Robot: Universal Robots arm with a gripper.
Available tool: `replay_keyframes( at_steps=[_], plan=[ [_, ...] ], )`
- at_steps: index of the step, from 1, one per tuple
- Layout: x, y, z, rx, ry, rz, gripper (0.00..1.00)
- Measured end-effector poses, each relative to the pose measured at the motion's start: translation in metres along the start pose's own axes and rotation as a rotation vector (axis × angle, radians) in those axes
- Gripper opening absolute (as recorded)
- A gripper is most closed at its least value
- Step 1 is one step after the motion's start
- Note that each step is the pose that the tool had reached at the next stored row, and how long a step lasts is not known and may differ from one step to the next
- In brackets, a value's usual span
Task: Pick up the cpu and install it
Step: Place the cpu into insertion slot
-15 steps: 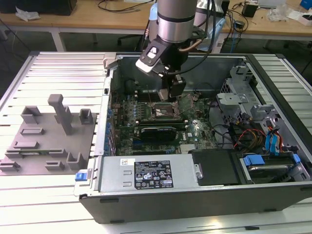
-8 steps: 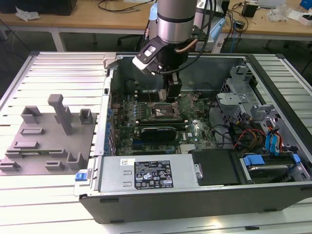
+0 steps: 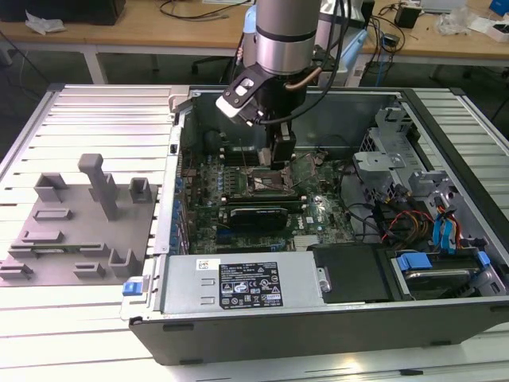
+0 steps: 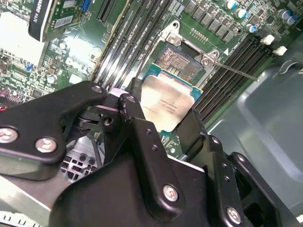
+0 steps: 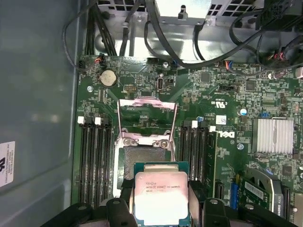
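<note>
One relation matters to me at this moment: how the cpu (image 5: 161,195) lies against the open socket (image 5: 142,158). I have the gripper (image 5: 161,201) clamped on the chip, with a black finger (image 4: 190,131) pressed to each of two opposite edges and the pale metal top facing both wrist cameras. In the exterior view the gripper (image 3: 280,155) hangs low inside the computer case (image 3: 445,318), just above the motherboard (image 3: 318,211). The socket's load plate (image 5: 147,108) stands raised and its wire lever (image 4: 234,72) is swung out, so the contact field is bare. From the first wrist view I judge that the chip covers only the socket's near edge, with the rest of the socket lying past it, toward the hinge of the plate. The chip is close to square, and its edges look roughly parallel to the socket frame and to the memory slots (image 5: 94,161) on either side, so I see little twist between them. Whether the chip is touching the frame or hovering above it, I cannot tell.
</note>
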State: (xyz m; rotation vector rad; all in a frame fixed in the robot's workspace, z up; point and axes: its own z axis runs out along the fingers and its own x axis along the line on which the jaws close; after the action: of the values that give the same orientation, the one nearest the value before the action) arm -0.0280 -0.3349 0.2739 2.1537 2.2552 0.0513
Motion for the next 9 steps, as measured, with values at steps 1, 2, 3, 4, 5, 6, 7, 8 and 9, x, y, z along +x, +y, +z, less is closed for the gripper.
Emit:
replay_keyframes(
  at_steps=[1, 2, 3, 4, 5, 6, 7, 8, 9],
  plan=[
    [0.0, -0.0002, 0.0013, 0.0, 0.0001, 0.0, 0.54],
    [0.0, -0.0004, 0.0036, -0.0001, 0.0001, 0.0, 0.54],
    [0.0, -0.0006, 0.0057, -0.0001, 0.0001, 0.0, 0.54],
    [0.0, -0.0007, 0.0074, -0.0001, 0.0001, 0.0, 0.54],
    [0.0, -0.0009, 0.0096, -0.0001, 0.0002, 0.0, 0.54],
    [0.0, -0.001, 0.0117, -0.0001, 0.0002, 0.0, 0.54],
    [-0.0001, -0.0011, 0.0129, -0.0001, 0.0, 0.0, 0.54],
    [-0.0001, -0.0012, 0.0142, 0.0, 0.0, 0.0, 0.54],
    [-0.0001, -0.0012, 0.0145, 0.0, 0.0, 0.0, 0.54]
  ],
)
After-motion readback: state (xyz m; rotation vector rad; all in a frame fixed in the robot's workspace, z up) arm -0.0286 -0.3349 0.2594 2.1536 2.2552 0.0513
